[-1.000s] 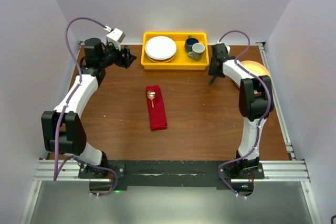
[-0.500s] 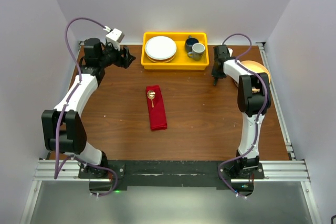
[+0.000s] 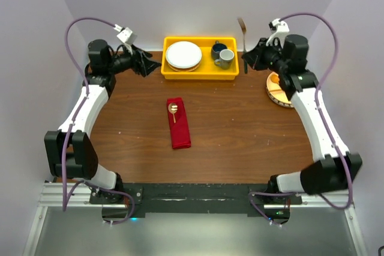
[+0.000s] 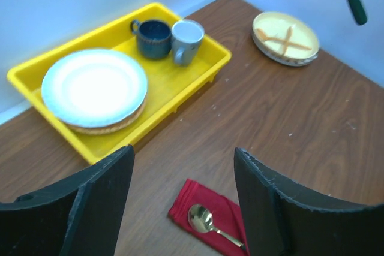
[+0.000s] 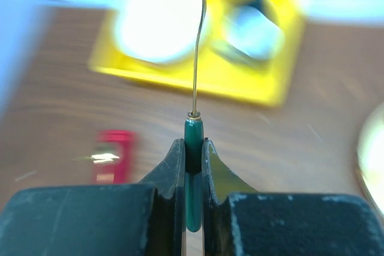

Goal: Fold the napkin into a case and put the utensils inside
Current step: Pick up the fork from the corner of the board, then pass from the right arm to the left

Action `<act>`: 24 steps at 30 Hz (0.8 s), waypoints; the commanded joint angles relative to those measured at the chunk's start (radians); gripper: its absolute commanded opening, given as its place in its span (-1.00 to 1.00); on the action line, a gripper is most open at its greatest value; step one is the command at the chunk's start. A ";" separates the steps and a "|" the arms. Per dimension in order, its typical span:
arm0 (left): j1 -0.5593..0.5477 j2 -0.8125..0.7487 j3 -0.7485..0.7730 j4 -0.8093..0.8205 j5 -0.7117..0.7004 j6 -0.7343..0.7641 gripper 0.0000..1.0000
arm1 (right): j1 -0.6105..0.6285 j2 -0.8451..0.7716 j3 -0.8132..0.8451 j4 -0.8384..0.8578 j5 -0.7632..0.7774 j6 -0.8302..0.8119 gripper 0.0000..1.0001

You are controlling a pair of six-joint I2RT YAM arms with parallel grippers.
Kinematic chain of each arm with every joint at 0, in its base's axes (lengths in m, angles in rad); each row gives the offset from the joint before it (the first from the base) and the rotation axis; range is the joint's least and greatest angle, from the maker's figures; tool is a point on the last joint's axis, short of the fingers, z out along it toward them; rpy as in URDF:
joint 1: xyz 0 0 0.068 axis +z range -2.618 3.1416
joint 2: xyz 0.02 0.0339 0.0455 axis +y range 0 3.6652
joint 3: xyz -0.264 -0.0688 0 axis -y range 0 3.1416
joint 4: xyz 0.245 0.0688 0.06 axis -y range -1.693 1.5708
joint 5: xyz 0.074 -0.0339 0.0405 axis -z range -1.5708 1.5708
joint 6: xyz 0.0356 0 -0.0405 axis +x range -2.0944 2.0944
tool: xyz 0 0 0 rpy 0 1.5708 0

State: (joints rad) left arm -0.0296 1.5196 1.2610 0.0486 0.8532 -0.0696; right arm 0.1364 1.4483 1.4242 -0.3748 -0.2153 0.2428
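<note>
The right tool (image 5: 193,148) is clamping its two fingers (image 5: 171,166) tightly on the green-handled utensil (image 5: 194,133). Its jaws are standing narrow on either side of the green handle. The thin gold metal part is pointing up and away from the tool, in front of the yellow tray (image 5: 252,85). From above, this tool (image 3: 249,58) is hanging just beside the right end of the yellow tray (image 3: 200,74). It is holding the utensil (image 3: 242,28) upright and clear of the table (image 3: 240,136). The gold end is a fork head.

The left tool (image 3: 141,63) is hovering just off the left end of the tray. Its fingers (image 4: 99,199) are standing wide apart and gripping nothing.

The red napkin (image 3: 179,124) is lying on the table in front of the tray, near its middle, folded into a narrow strip. The gold spoon (image 3: 173,109) is resting on the end of the strip nearest the tray, with its bowl toward the tray. The left wrist view is showing the same spoon (image 4: 204,220) on the cloth (image 4: 228,217).

Inside the tray, a stack of white plates (image 3: 183,55) is filling the left part. A dark blue mug (image 3: 218,47) and a grey mug (image 3: 225,58) are touching each other in the right part. A round dish (image 3: 277,91) is sitting on the table to the right of the tray.
</note>
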 commanded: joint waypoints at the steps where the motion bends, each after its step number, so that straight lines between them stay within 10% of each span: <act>1: 0.030 -0.091 -0.037 0.410 0.231 -0.276 0.47 | 0.002 -0.077 -0.092 0.262 -0.617 0.132 -1.00; 9: 0.011 -0.127 -0.117 1.072 0.314 -0.717 0.45 | 0.136 -0.184 -0.197 0.623 -0.908 0.445 -1.00; 16: -0.111 -0.217 -0.146 0.944 0.250 -0.585 0.33 | 0.322 -0.252 -0.234 0.528 -0.834 0.378 -1.00; 24: -0.148 -0.234 -0.173 1.092 0.245 -0.772 0.09 | 0.348 -0.279 -0.265 0.525 -0.748 0.352 -1.00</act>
State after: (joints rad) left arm -0.1734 1.3010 1.1114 1.0145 1.1221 -0.7254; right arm 0.4770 1.1767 1.1725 0.1287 -1.0161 0.6125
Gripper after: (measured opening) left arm 0.576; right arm 0.070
